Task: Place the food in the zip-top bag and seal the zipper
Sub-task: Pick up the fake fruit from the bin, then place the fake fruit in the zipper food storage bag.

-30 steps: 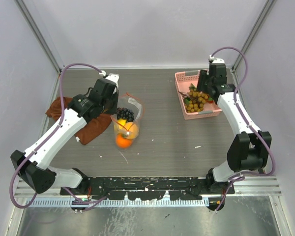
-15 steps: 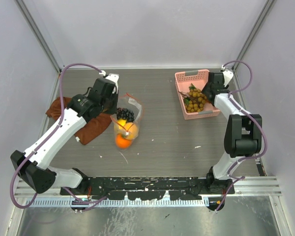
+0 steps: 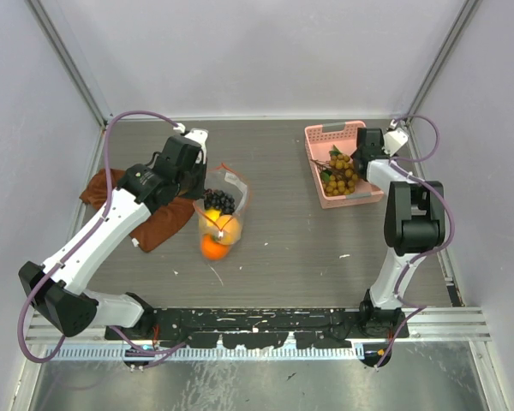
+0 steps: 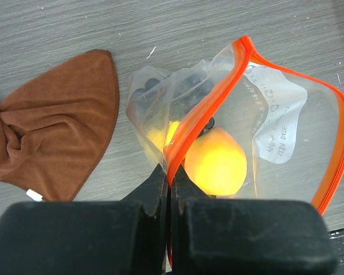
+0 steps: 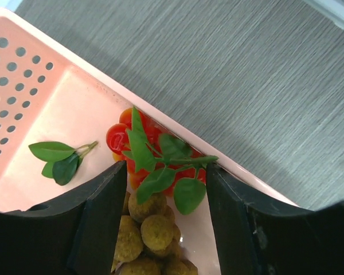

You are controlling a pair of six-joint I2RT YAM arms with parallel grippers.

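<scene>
The clear zip-top bag (image 3: 225,199) lies at mid-left, its mouth gaping. My left gripper (image 4: 169,177) is shut on the orange-red zipper (image 4: 206,120) at the mouth's edge. Inside the bag (image 4: 275,126) are a yellow fruit (image 4: 215,163) and dark grapes (image 4: 186,86). An orange fruit (image 3: 212,247) sits at the bag's near end. The bunch of tan-brown berries (image 5: 155,229) with green leaves lies in the pink basket (image 3: 325,134). My right gripper (image 5: 166,166) hangs open over the red tomatoes, one finger on each side of them and their green leaves.
A brown cloth (image 3: 158,224) lies crumpled left of the bag, under my left arm. Small red toy tomatoes (image 5: 117,137) and a loose leaf sprig (image 5: 57,157) also lie in the basket (image 5: 46,74). The basket's rim runs close beside my right finger.
My right arm has folded in toward the basket's right side and its gripper has come down over the red tomatoes beside the berry bunch. The left arm and bag have not moved.
</scene>
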